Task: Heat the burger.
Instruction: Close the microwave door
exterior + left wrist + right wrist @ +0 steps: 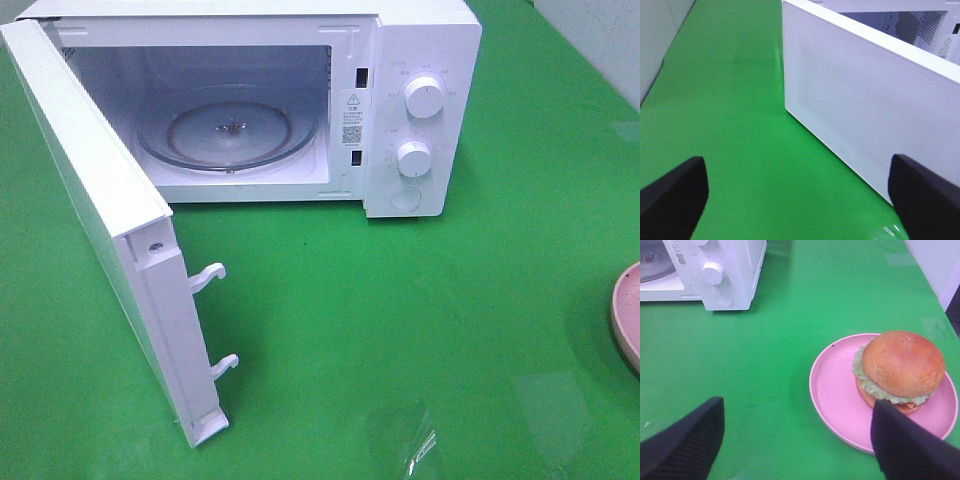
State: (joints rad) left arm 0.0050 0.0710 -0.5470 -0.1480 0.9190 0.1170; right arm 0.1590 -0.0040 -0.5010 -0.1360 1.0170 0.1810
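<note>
Resting on pink plate [832, 395], burger [901, 370] beside open right gripper [797, 440].

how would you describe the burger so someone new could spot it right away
Start at the white microwave on the green table; off its knob side lies a pink plate. The burger sits on it: glossy brown bun, frilly lettuce, the only food around.
</note>
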